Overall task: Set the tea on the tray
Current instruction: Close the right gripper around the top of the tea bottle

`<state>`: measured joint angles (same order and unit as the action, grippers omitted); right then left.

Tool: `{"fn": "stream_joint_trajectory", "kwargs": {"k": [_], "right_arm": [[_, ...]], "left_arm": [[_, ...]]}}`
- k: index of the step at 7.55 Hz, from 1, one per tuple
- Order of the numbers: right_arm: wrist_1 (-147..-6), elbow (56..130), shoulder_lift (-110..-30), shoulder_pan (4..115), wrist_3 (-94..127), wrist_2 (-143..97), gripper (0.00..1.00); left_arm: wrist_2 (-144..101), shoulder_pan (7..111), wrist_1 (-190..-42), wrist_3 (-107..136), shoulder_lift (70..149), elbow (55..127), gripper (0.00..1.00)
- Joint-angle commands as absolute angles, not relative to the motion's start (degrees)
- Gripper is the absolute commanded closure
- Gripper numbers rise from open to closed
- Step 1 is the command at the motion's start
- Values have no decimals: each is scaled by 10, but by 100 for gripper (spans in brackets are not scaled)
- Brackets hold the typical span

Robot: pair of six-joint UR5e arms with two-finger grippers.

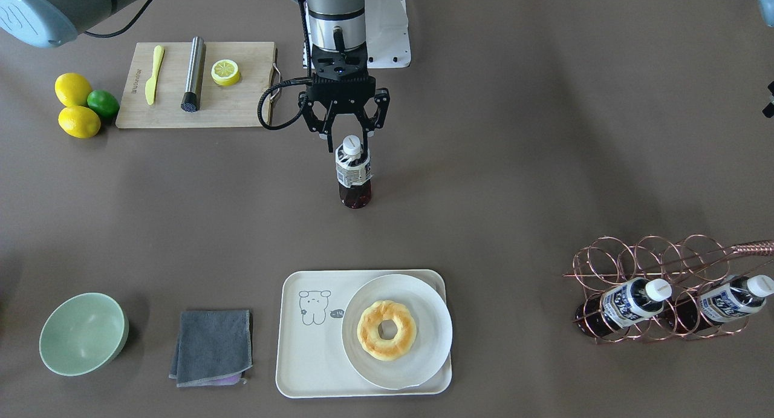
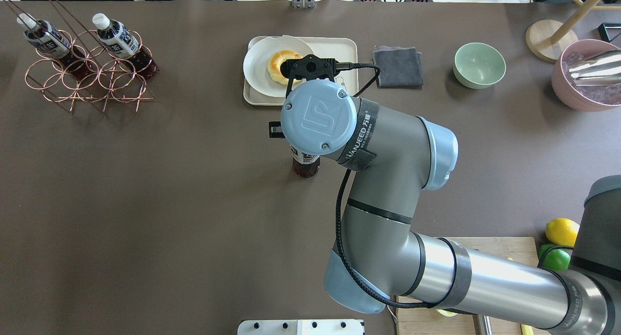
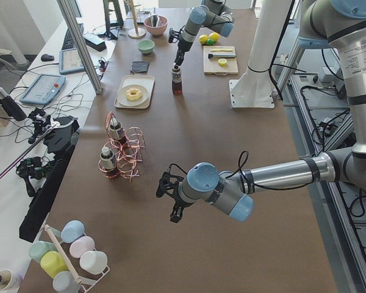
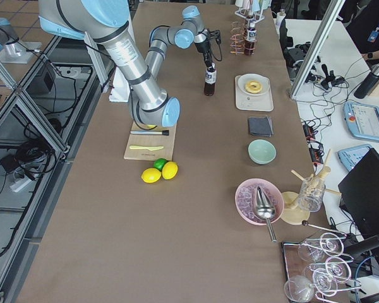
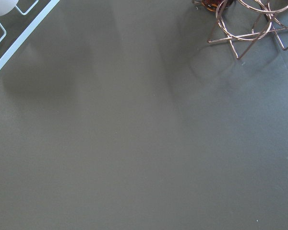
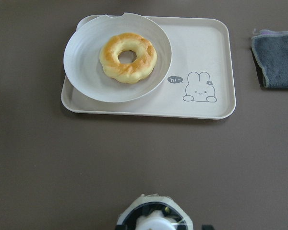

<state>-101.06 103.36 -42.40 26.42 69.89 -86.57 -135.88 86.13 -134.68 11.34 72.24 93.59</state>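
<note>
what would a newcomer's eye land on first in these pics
Most likely the right hand, mid-table, open around the white cap of the tea bottle, which stands upright on the brown table. Next, the golden doughnut on a round plate on the cream tray, and the copper wire rack holding two more bottles.

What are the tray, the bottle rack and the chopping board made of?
The tray looks like matte cream plastic or melamine: it has a smooth surface, a rounded rim and a printed cartoon. The bottle rack seems to be thin metal wire bent into rings, with a shiny copper-coloured finish. The chopping board appears to be pale wood or bamboo, light tan and dull, with a wire loop handle.
</note>
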Motion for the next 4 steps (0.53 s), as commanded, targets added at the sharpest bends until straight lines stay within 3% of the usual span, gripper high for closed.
{"fn": "stream_joint_trajectory", "kwargs": {"k": [1,2,3,4], "right_arm": [[-1010,1032,-423,260,700,-865,45],[-1010,1031,-422,258,700,-860,61],[-1011,1033,-422,258,700,-860,95],[-1011,1034,-422,258,699,-860,100]], "left_arm": [[-1359,861,-1347,113,722,935,0],[-1359,861,-1347,113,722,936,0],[-1359,861,-1347,113,722,937,0],[-1359,862,-1347,113,722,938,0]]}}
